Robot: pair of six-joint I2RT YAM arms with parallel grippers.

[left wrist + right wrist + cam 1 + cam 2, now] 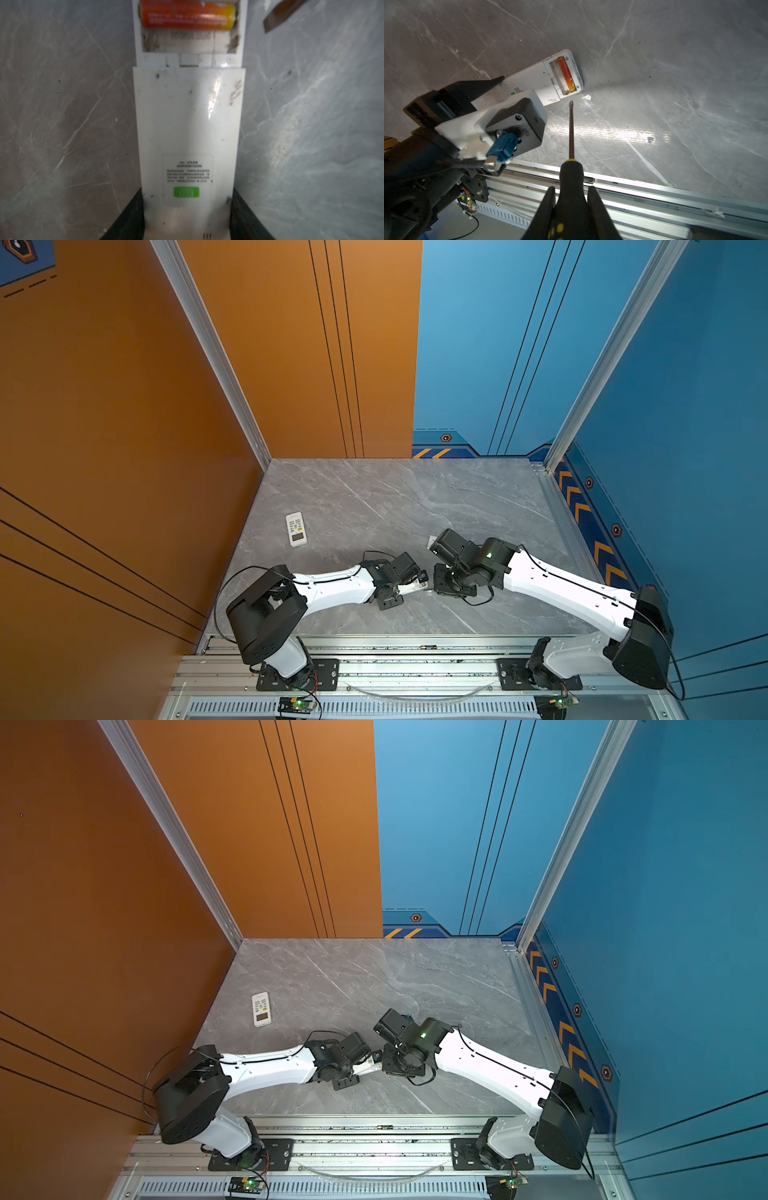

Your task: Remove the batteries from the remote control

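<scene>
The orange-red battery sits in the open compartment of the white remote, in the slot nearest the remote's free end. The slot beside it is bare, so I judge I'm partway through the unloading, with this cell the one to get out. The remote is back-up with its cover off, close to the front edge of the bench, about halfway along it; I can't tell whether it rests on the surface or hangs just above. My left gripper is clamped across the remote's label end, jaws part-way apart with a finger on each long side, bracing it. My right gripper is closed tight on the black-and-yellow handle of a flat-blade screwdriver. Its tip hovers just off the remote's long side by the battery's yellow end, near but not touching. As I read it, the next move calls for bringing the blade over the compartment wall, seating it under that end of the cell and levering gently. The left should brace so the remote doesn't pivot, since too much force could flick the cell away. A small dark cylinder, probably a battery, lies in the aluminium rail along the front edge. A second remote lies face-up near the left edge, well apart.
</scene>
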